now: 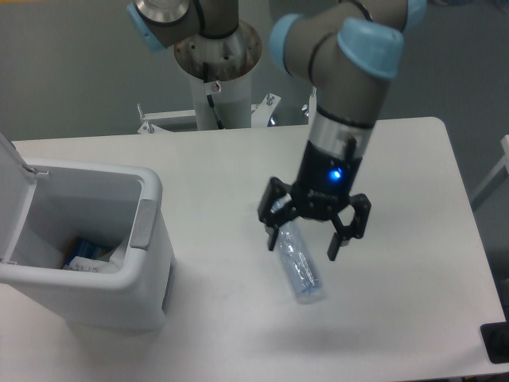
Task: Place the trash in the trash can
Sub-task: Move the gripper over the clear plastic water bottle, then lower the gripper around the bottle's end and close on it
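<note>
A clear plastic bottle (300, 267) lies on the white table (223, 183), its upper end hidden by my gripper. My gripper (303, 246) hovers open just above that end, one finger on each side of the bottle and not closed on it. At the left stands the white trash can (119, 298) with its lid up and a grey tab (144, 225) on its right wall. A white crumpled wrapper (118, 256) shows inside it, beside a blue packet (86, 256).
The arm's base column (215, 72) stands behind the table's far edge. A black object (496, 344) sits at the table's front right corner.
</note>
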You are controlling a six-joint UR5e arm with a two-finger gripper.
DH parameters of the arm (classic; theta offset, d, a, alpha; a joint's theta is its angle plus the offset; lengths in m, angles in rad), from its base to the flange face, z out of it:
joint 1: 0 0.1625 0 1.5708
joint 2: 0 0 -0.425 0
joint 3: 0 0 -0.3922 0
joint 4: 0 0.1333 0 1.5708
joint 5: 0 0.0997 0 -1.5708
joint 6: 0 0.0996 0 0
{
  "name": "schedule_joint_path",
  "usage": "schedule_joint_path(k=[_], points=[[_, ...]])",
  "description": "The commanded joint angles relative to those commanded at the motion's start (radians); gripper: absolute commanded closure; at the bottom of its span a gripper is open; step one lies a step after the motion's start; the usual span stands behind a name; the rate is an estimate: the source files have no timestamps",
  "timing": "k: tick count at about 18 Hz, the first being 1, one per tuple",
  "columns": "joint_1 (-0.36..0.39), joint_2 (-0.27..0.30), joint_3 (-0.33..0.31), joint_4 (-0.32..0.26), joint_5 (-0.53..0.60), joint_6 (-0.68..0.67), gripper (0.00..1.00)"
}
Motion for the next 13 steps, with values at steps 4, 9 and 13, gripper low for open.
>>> schedule_joint_path(k=[4, 9, 13], points=[[-0.02, -0.081, 0.077, -0.055, 0.075, -0.014, 0.0], [-0.044, -0.137, 0.132, -0.169, 0.161, -0.034, 0.0], [-0.057, -0.18, 0.19, -0.222, 0.218, -0.072, 0.0]])
